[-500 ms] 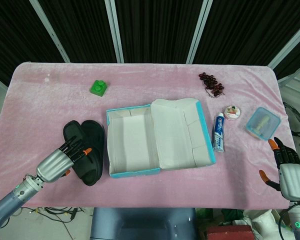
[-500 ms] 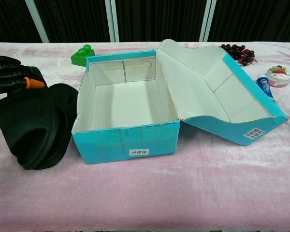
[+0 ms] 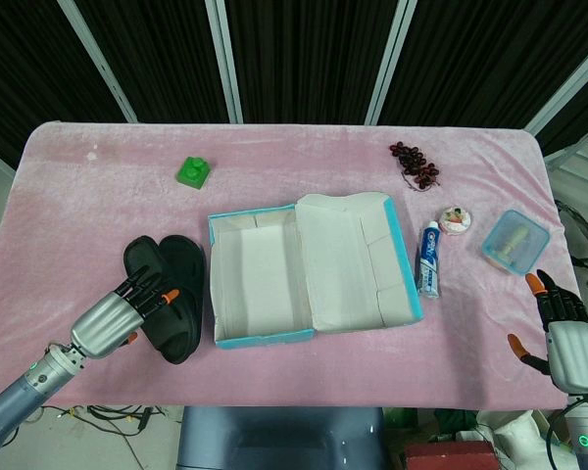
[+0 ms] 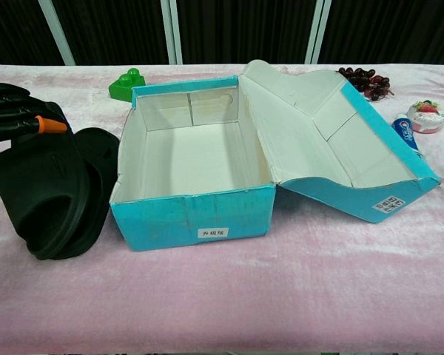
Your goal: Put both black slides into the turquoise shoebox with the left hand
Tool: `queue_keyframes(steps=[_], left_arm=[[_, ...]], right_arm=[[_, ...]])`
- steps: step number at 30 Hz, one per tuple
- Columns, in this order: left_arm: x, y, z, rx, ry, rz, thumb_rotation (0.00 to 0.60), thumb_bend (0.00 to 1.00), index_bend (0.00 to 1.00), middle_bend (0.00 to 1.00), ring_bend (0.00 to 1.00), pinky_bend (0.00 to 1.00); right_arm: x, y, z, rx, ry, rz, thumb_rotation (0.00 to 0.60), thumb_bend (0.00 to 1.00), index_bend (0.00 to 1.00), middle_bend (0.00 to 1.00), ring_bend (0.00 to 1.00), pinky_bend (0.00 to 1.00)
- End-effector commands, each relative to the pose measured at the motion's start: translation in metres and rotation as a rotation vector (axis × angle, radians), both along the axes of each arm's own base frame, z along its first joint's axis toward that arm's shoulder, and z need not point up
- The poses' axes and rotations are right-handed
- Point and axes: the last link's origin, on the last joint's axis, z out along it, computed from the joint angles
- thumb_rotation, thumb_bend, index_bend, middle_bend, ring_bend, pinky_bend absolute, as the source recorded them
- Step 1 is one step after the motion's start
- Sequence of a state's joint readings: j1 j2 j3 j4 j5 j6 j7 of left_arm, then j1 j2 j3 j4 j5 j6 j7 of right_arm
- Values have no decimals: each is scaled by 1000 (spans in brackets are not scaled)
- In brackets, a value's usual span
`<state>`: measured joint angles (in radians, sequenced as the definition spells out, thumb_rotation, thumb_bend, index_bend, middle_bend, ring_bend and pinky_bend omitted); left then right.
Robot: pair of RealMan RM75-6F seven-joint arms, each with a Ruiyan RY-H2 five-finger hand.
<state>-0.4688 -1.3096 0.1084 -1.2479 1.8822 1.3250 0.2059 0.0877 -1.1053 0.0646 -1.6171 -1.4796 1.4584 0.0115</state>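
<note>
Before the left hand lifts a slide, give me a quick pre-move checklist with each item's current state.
1. Shoebox lid open: ok. The turquoise shoebox has its lid folded out to the side.
2. Box interior free: ok, nothing shows inside in the chest view.
3. Both black slides outside the box, beside its wall: ok.
4. Left hand on the slides: fingers lie over the near slide; whether they actually grip it, cannot tell.
5. Right hand away from the work: ok, at the right table edge, fingers apart, holding nothing.
6. Toothpaste tube out of the path: ok, beyond the lid.
</note>
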Motion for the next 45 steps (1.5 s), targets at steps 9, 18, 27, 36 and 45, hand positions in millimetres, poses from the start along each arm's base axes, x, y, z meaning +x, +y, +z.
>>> queue_keyframes(steps=[9, 18, 27, 36, 45], left_arm=[[-3, -1, -2, -11, 15, 4, 600, 32, 49, 120, 0, 36], [-4, 3, -7, -16, 33, 4, 600, 32, 48, 132, 0, 36], [-4, 6, -13, -21, 51, -11, 600, 32, 64, 154, 0, 36], [-6, 15, -18, 10, 78, -40, 600, 51, 138, 191, 0, 48], [-3, 20, -23, 19, 74, -57, 600, 166, 249, 275, 69, 133]], right_arm=[[-1, 2, 1, 0, -7, -9, 600, 188, 0, 38, 128, 150], [-1, 1, 0, 2, -11, -16, 600, 189, 0, 38, 129, 150], [-1, 0, 1, 1, -24, -31, 600, 189, 0, 38, 129, 149], [-2, 0, 0, 6, -33, -41, 600, 190, 0, 38, 129, 149], [-2, 0, 0, 14, -44, -53, 600, 192, 0, 38, 129, 150]])
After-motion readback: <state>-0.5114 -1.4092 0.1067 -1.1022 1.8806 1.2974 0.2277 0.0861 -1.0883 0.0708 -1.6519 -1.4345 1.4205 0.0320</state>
